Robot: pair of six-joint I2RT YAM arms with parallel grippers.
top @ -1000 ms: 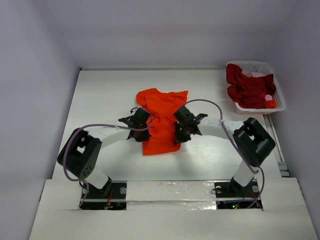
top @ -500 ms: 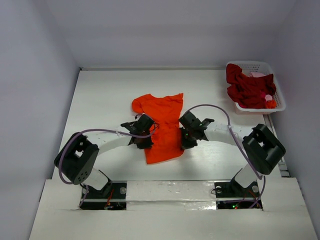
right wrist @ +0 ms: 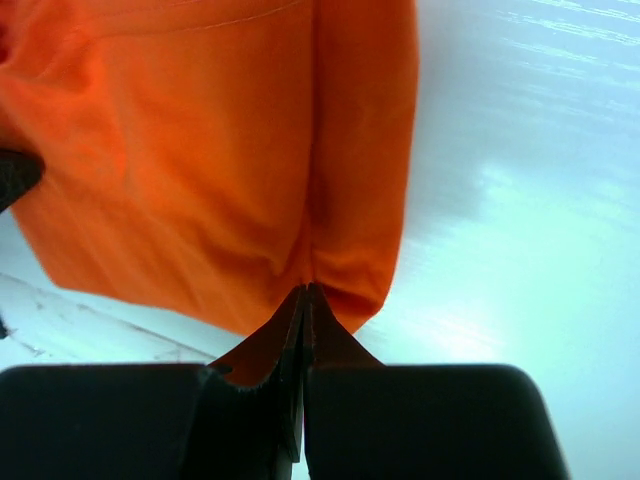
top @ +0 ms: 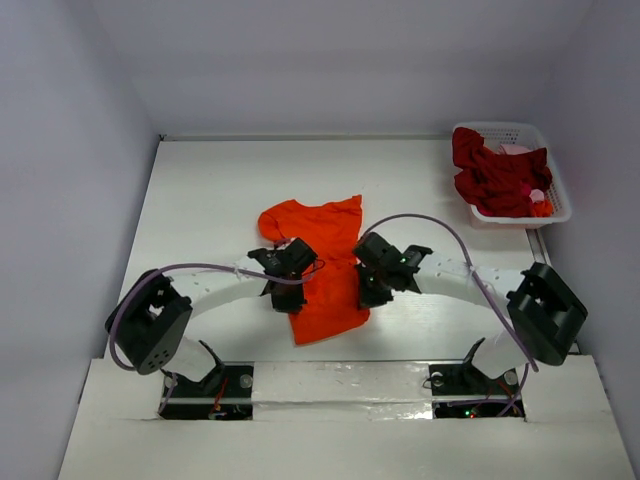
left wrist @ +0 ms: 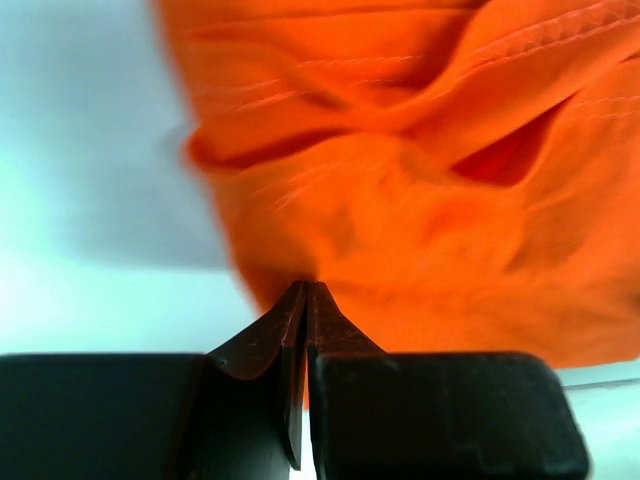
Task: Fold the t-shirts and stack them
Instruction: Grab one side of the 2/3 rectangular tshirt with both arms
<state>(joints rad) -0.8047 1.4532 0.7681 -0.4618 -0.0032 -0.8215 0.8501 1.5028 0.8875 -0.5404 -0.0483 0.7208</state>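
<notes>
A bright orange t-shirt (top: 322,262) lies bunched lengthwise on the white table, between my two arms. My left gripper (top: 290,290) pinches its left side, jaws shut on the cloth (left wrist: 400,250). On the opposite side my right gripper (top: 366,288) holds the shirt's right edge, shut on the orange fabric (right wrist: 200,160). The near end of the shirt hangs past both grippers toward the arm bases. More t-shirts, dark red (top: 493,178) with a bit of pink (top: 514,150), are heaped in the basket at the back right.
A white lattice basket (top: 558,195) stands at the table's far right corner against the wall. White walls close in the table on the left, back and right. A raised white ledge (top: 340,380) runs along the near edge by the arm bases.
Both grippers have drawn the orange t-shirt toward the near edge of the table. The shirt has shifted down and slightly left, and both arms have folded back.
</notes>
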